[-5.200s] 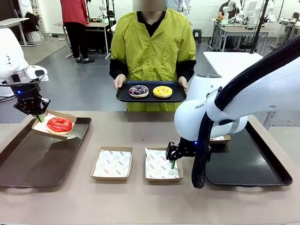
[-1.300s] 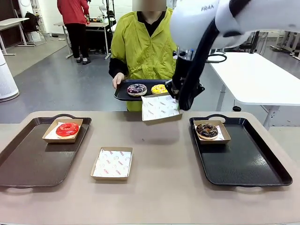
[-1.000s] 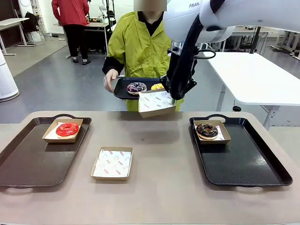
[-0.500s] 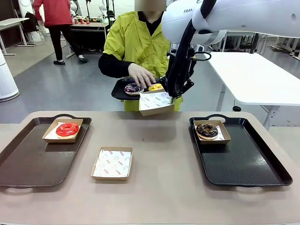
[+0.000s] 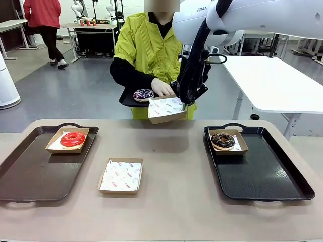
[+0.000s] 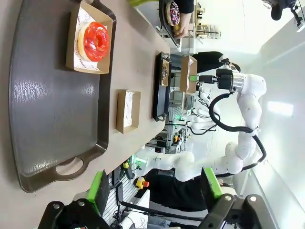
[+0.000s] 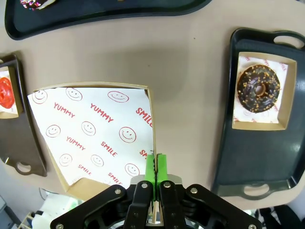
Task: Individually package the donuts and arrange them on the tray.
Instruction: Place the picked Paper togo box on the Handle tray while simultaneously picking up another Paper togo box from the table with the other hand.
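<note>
**Right pincer point(image 5: 185, 104): clenched.** The green pads are pressed together on one side wall of a paper-lined carton point(image 5: 167, 110). The carton hangs tilted in the air above the far edge of the desk point(image 5: 166, 151). It extends away from the pincer toward the robot's left. It holds only its liner, which is printed with red words and smiling faces.

Just beyond the right pincer, a person holds a black serving tray point(image 5: 126, 102). The drizzled donut point(image 5: 143, 94) lies on that tray, near the pincer and to its left. The person's hand point(image 5: 162, 89) rests on the serving tray between that donut and the pincer, just beside the held carton's far edge. What lies under the hand cannot be told.

Below the right pincer and to its right, the chocolate donut point(image 5: 222, 140) sits in its own carton. That carton occupies the corner of the right tray point(image 5: 262, 176) nearest the pincer.

**Left pincer point(image 6: 155, 188): released.** The jaws stand wide apart.

- Ahead of the left pincer lies the left tray point(image 6: 52, 109).
- The red donut point(image 6: 94, 40) sits in a carton at the end of that tray farthest from this pincer.
- An unfilled carton point(image 6: 127, 110) with a liner lies on the desk beside the left tray. It is farther from the left pincer than the red donut is, and well apart from the right pincer.
</note>
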You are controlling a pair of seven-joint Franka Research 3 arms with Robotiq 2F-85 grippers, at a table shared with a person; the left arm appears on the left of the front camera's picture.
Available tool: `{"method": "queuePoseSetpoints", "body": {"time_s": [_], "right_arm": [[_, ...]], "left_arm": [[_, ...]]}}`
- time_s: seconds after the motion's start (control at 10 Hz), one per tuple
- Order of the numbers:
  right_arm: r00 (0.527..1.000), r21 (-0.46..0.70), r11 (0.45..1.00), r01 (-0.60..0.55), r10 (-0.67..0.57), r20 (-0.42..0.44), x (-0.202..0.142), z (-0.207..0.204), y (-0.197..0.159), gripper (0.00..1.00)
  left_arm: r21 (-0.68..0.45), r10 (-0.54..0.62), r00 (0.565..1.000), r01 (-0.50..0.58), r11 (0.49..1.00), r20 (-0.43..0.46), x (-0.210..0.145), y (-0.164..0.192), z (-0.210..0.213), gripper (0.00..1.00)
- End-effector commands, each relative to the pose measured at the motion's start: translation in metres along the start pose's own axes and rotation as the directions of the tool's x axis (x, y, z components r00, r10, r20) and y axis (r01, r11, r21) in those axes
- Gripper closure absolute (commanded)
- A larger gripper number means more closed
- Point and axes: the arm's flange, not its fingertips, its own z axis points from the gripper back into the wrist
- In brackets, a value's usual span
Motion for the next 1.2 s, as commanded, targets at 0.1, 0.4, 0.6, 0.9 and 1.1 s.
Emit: {"method": "queuePoseSetpoints", "body": {"time_s": [0.1,0.4,0.6,0.9,1.1], "right_arm": [[1.000,0.000,1.000,0.004,-0.004,-0.001,-0.0033,-0.0002,-0.0037,1.00],[1.000,0.000,1.000,0.004,-0.004,-0.001,-0.0033,-0.0002,-0.0037,1.00],[1.000,0.000,1.000,0.004,-0.004,-0.001,-0.0033,-0.0002,-0.0037,1.00],[1.000,0.000,1.000,0.004,-0.004,-0.001,-0.0033,-0.0002,-0.0037,1.00],[1.000,0.000,1.000,0.004,-0.004,-0.001,-0.0033,-0.0002,-0.0037,1.00]], "left_arm": [[0.002,0.001,1.000,-0.001,1.000,-0.005,0.0010,-0.0015,0.0019,0.00],[0.002,0.001,1.000,-0.001,1.000,-0.005,0.0010,-0.0015,0.0019,0.00],[0.002,0.001,1.000,-0.001,1.000,-0.005,0.0010,-0.0015,0.0019,0.00],[0.002,0.001,1.000,-0.001,1.000,-0.005,0.0010,-0.0015,0.0019,0.00],[0.002,0.001,1.000,-0.001,1.000,-0.005,0.0010,-0.0015,0.0019,0.00]]}}
